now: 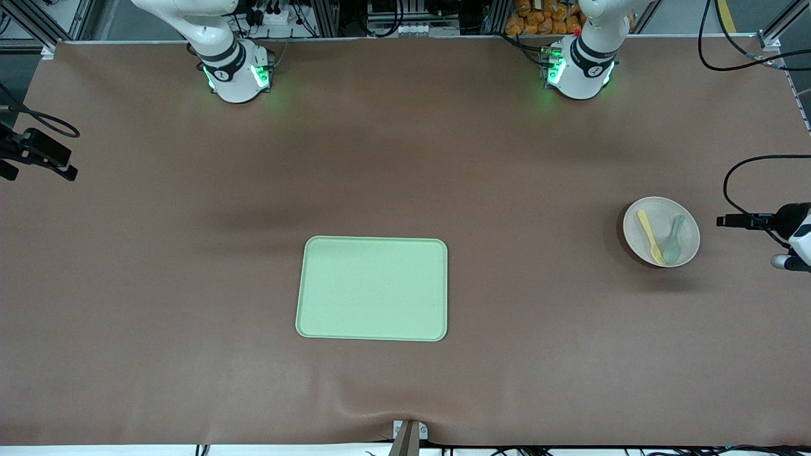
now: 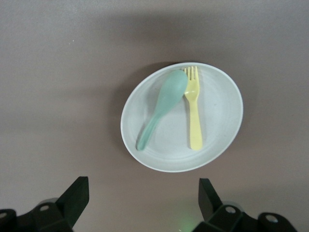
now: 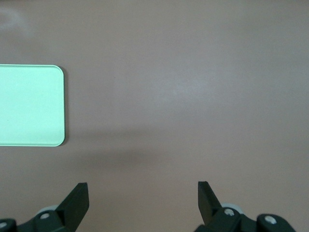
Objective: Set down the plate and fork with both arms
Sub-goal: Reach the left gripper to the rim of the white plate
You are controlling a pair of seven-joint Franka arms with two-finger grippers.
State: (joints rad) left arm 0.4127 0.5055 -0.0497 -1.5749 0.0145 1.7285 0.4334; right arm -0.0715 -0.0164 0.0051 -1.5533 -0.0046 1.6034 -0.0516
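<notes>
The cream plate (image 1: 659, 209) sits on the brown table toward the left arm's end. On it lie the pale-yellow fork (image 1: 649, 234) and a grey-green spoon (image 1: 673, 244), side by side. In the left wrist view the plate (image 2: 219, 111) holds the fork (image 2: 194, 116) next to the spoon (image 2: 164, 104). My left gripper (image 2: 143, 195) hangs open above bare table just beside the plate, touching nothing. My right gripper (image 3: 143, 198) is open and empty over bare table beside the tray (image 3: 29, 104). Both grippers show in the front view.
A rectangular light-green tray (image 1: 372, 288) lies at the table's middle, nearer the front camera than the plate. My black right gripper (image 1: 38, 155) juts in at the right arm's end, and my black-and-white left gripper with cables at the left arm's end.
</notes>
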